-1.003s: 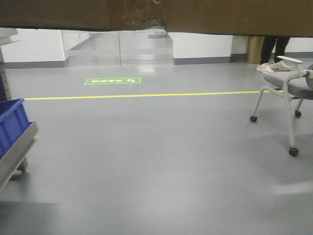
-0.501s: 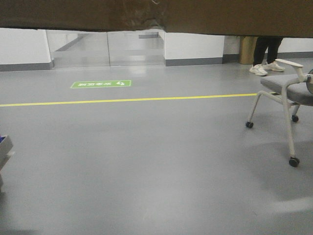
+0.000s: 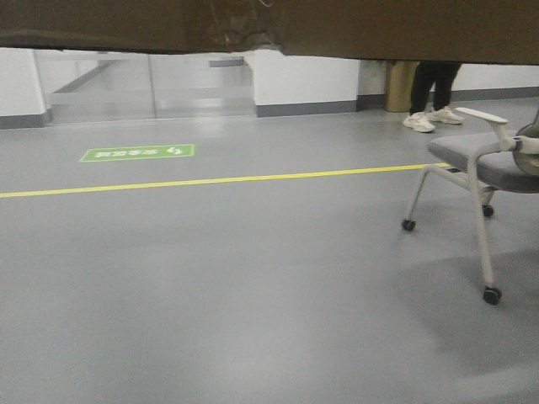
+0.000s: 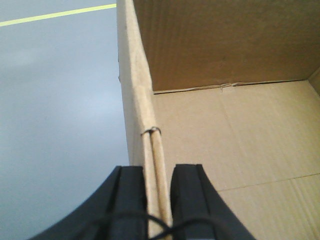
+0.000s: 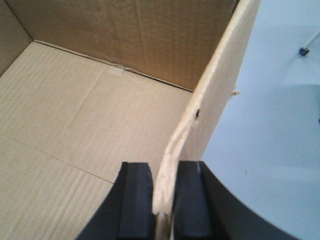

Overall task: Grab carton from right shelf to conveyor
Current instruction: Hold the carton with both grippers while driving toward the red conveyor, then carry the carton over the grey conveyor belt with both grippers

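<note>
The brown carton fills the top strip of the front view, held up off the floor, with crinkled tape at its seam. In the left wrist view my left gripper is shut on the carton's left wall, one finger outside and one inside the open box. In the right wrist view my right gripper is shut on the carton's right wall the same way. The box's bare inside floor shows. The right shelf and the conveyor are out of view.
Grey floor with a yellow line and a green floor sign. A grey wheeled chair stands at the right. A person's legs in white shoes stand by the far wall. Glass panels at the back left.
The view has swung to the right: the blue bin and shelf edge at the left have left the frame, and the floor sign has shifted left. Both grippers still hold the carton.
</note>
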